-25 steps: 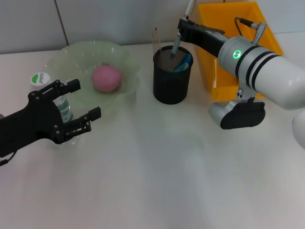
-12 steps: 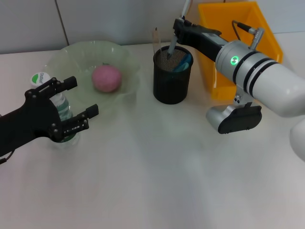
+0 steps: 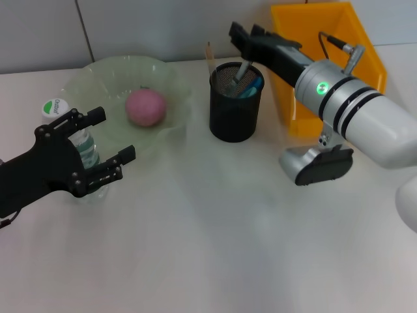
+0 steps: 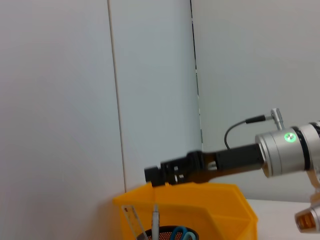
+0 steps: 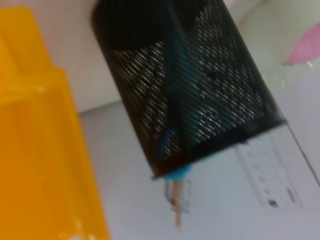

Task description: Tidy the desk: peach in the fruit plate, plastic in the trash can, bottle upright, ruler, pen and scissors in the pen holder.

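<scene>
The black mesh pen holder (image 3: 235,104) stands mid-table with a grey pen (image 3: 242,70), blue-handled scissors (image 3: 251,85) and a clear ruler (image 3: 210,55) in it. My right gripper (image 3: 246,34) hovers just above its rim, open and empty. The pink peach (image 3: 145,107) lies in the green fruit plate (image 3: 98,78). The bottle (image 3: 83,145) with a white and green cap (image 3: 55,106) stands upright beneath the open fingers of my left gripper (image 3: 104,142). The right wrist view shows the pen holder (image 5: 190,85) up close. No plastic shows.
The orange trash can (image 3: 326,59) stands right of the pen holder, under my right arm; it also shows in the left wrist view (image 4: 200,200) and the right wrist view (image 5: 35,125). The white table (image 3: 215,248) stretches out in front.
My right gripper has let go of the pen, which has dropped deeper into the pen holder. The gripper has opened and shifted slightly left. The left gripper has hardly moved.
</scene>
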Tool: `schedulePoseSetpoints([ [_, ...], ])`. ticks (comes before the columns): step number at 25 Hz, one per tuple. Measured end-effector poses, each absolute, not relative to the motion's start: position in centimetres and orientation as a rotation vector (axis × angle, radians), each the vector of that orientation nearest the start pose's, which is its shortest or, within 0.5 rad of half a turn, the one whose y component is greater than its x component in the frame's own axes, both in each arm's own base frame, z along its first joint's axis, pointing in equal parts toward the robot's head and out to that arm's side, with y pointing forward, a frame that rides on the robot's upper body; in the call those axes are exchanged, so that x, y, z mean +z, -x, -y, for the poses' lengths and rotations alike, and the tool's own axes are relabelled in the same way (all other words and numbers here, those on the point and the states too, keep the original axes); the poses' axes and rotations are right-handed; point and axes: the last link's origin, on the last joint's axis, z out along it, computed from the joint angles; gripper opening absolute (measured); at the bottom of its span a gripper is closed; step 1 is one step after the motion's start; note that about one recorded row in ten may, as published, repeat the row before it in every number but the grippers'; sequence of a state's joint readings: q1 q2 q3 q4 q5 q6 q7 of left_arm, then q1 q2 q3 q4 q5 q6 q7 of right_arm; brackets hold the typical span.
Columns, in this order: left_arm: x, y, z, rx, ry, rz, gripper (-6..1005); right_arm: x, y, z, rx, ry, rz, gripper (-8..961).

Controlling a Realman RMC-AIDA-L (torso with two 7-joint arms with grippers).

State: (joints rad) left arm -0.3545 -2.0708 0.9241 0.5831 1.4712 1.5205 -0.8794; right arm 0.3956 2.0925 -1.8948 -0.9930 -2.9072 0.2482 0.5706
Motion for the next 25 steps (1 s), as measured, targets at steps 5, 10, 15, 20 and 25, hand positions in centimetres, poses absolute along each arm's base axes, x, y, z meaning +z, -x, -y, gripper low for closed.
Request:
schedulePoseSetpoints([
  [5,0.4,27.1,-30.4,-0.918,2.436,0.173,829,-3.1,-15.5,-39.6,-0.902,1.035,1.662,441],
  [10,0.3,26.8,-30.5,-0.991,2.393,0.217,829,0.3,-12.5,-37.8,-0.562,1.06,1.316,440],
  [15,1.0,27.0,-30.0,-1.039,2.335,0.204,829,4.6,-9.3,-36.2,-0.155,1.121,0.844,468],
  [20,1.8,27.0,-28.5,-1.125,2.332,0.191,829,6.6,-8.6,-36.0,0.274,1.306,0.334,529],
  [25,1.9,26.3,-27.9,-1.197,2.396,0.221,829,3.9,-11.0,-36.0,0.57,1.686,-0.1,692],
])
